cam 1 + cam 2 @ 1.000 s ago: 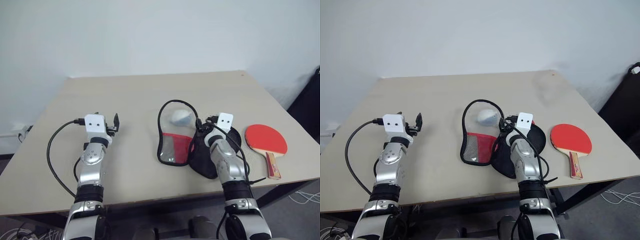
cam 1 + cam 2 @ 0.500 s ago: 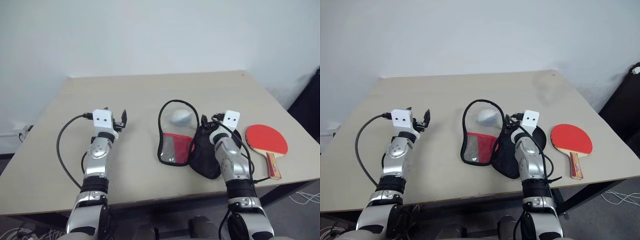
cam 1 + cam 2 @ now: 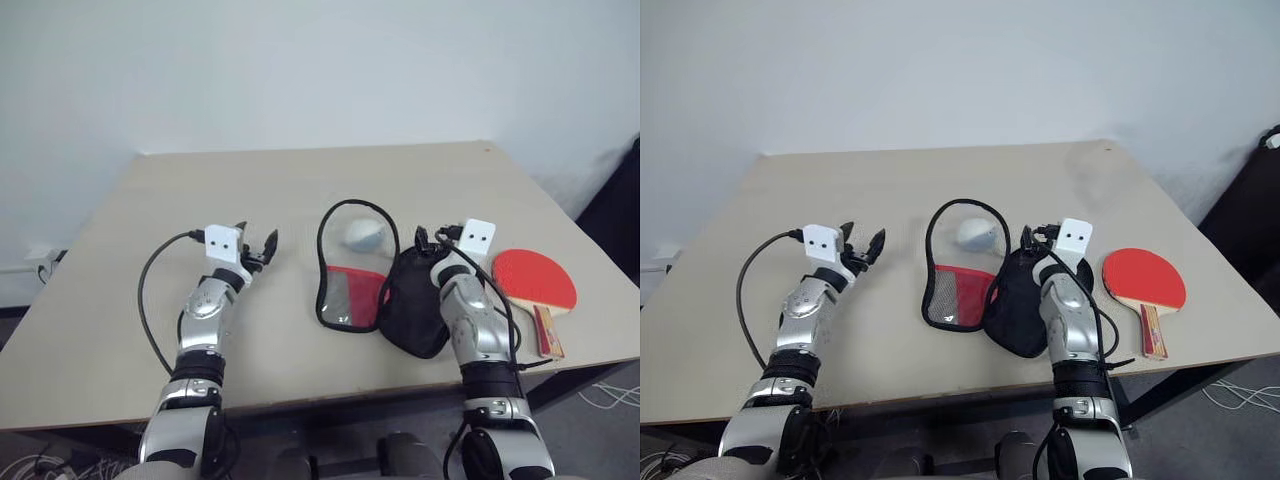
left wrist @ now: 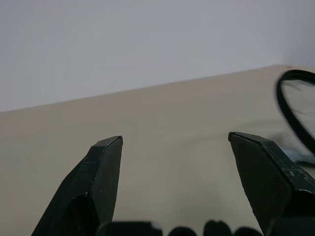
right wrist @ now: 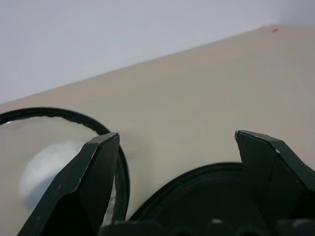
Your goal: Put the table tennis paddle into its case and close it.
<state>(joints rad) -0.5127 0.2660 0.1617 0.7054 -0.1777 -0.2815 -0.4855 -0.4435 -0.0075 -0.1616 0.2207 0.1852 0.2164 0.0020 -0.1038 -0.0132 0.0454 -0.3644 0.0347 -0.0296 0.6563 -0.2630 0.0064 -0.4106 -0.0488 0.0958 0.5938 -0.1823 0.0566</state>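
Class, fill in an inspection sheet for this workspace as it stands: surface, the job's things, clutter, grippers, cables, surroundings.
Surface: beige table, much of it bare.
Job's things: case lies unzipped and spread open at the centre; table tennis paddle lies flat to its right, outside it, red face up.
Clutter: small grey-white lump resting on the case's clear window.
Grippers: left gripper open, empty, left of the case; right gripper open, empty, over the case's black half.
Cables: black cable looping from the left wrist; another along the right forearm.
Surroundings: plain white wall behind the table.
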